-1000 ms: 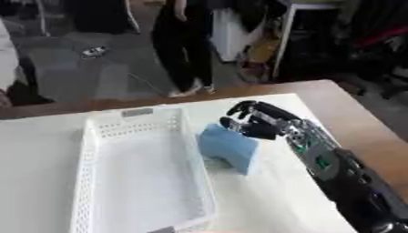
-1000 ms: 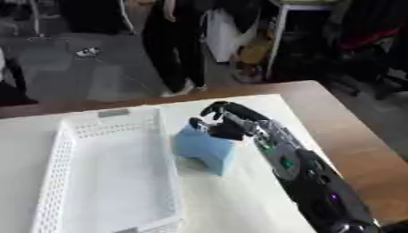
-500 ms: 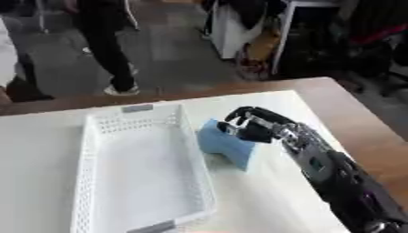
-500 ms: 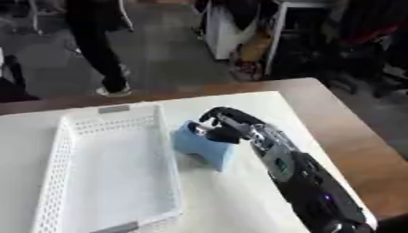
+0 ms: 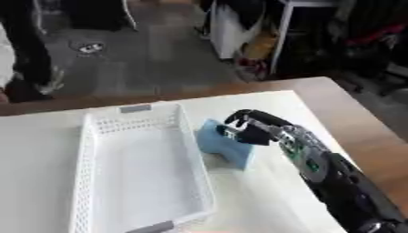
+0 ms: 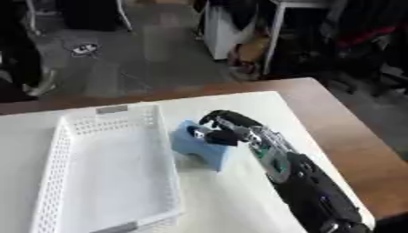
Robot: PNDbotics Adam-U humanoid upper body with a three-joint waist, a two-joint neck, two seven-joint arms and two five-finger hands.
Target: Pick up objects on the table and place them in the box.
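Reaching in from the lower right, your right hand [image 5: 253,132] curls its fingers [image 5: 239,117] over, seemingly gripping, the blue block [image 5: 226,149] just beside the white basket [image 5: 135,175] on the surface [image 5: 271,200].

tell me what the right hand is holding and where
The right hand is curled round the top right edge of the blue block.

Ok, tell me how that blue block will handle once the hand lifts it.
The blue block looks like a matte foam sponge, so probably light and somewhat squashy. Its flat faces suggest it won't roll. The right hand curls over its top edge, so it may tilt when raised.
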